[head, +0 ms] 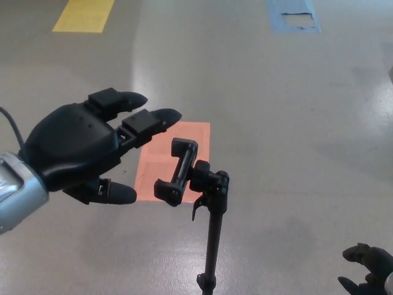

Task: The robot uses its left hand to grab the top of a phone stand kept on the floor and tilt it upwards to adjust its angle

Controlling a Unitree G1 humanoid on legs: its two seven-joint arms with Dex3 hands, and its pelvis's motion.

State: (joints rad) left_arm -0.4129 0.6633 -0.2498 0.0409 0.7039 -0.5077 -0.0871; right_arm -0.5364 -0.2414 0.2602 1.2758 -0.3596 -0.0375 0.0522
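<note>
A grey floor (276, 123) bears an orange patch (153, 166), a yellow patch (83, 15) and a blue patch (293, 15).

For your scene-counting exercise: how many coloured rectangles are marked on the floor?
3: a yellow rectangle top left, a blue rectangle top right, an orange rectangle behind the phone stand. More may lie outside view.

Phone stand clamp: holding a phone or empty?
Empty. The phone stand clamp shows bare jaws with orange floor marking visible behind; the open left hand isn't touching it.
</note>
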